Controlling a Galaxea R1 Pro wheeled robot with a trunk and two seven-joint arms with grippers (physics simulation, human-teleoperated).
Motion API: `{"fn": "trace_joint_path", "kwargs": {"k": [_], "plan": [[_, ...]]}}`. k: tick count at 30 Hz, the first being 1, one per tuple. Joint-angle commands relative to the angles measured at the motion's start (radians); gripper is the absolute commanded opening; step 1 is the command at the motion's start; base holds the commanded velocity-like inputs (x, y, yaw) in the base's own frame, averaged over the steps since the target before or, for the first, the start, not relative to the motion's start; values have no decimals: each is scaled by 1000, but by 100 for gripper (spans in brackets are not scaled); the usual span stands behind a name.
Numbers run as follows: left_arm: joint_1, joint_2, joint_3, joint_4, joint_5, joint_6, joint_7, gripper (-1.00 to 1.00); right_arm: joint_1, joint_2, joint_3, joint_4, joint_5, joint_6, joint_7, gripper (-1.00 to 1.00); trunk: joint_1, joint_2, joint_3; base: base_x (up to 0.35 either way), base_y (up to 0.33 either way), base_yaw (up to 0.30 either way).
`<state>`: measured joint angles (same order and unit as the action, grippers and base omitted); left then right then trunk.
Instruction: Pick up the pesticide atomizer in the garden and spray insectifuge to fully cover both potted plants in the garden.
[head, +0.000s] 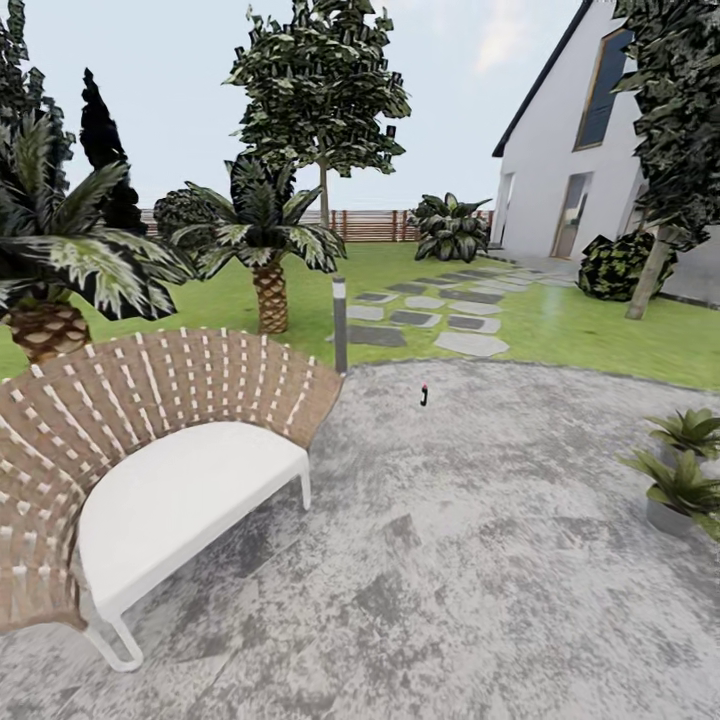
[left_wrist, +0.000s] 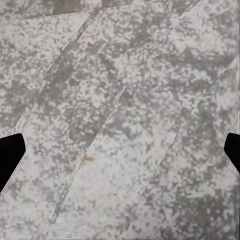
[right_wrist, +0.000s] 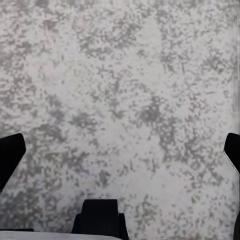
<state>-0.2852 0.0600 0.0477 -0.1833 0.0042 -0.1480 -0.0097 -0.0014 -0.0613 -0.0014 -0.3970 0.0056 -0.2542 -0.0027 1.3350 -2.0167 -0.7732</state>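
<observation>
Garden (head: 600, 335), open-air, under a pale sky: green lawn running back to a brown slat fence (head: 365, 226) at the far edge. House (head: 560, 150), white-walled with a dark roof edge, at far right, with a tall window and a doorway. Paving (head: 480, 560), round, grey and mottled, takes up the near ground and meets the lawn along a curved edge; in both wrist views it appears as the same speckled grey surface, crossed by faint slanting lines in the left wrist view. Trees: one tall dark-leaved tree (head: 320, 85) mid-lawn, a second at the right by the house, and two palms (head: 262, 240), the nearer one at far left behind the seat. Seat (head: 150, 470), wicker-backed with a white cushion and white legs, stands on the paving at near left. Stepping stones (head: 440, 315), flat and grey, lead across the lawn toward the house. Bushes: one broad-leaved by the fence, one dark by the house wall. Lamp post (head: 340, 325), slim and grey, upright at the lawn's edge just behind the paving. Plants (head: 685, 470), two green rosettes in grey pots, close together at the right edge of the paving. Atomizer (head: 424, 395), tiny, dark with a red tip, upright on the far part of the paving, well apart from the plants and the seat. Left hand (left_wrist: 120, 150): dark fingertips at opposite edges, spread wide, grasping nothing. Right hand (right_wrist: 120, 150): likewise released, over bare paving.
</observation>
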Motion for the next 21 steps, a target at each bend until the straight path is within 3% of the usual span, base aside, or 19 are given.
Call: {"fn": "trace_joint_path", "kwargs": {"k": [1, 21], "plan": [[0, 0, 4, 1, 0, -3, -1, 100, 0, 0, 0, 0, 1, -2, 0, 100, 0, 0, 0, 333, 0, -247], [-1, 0, 5, 1, 0, -4, -1, 100, 0, 0, 0, 0, -1, -2, 0, 100, 0, 0, 8, 333, 0, -252]]}}
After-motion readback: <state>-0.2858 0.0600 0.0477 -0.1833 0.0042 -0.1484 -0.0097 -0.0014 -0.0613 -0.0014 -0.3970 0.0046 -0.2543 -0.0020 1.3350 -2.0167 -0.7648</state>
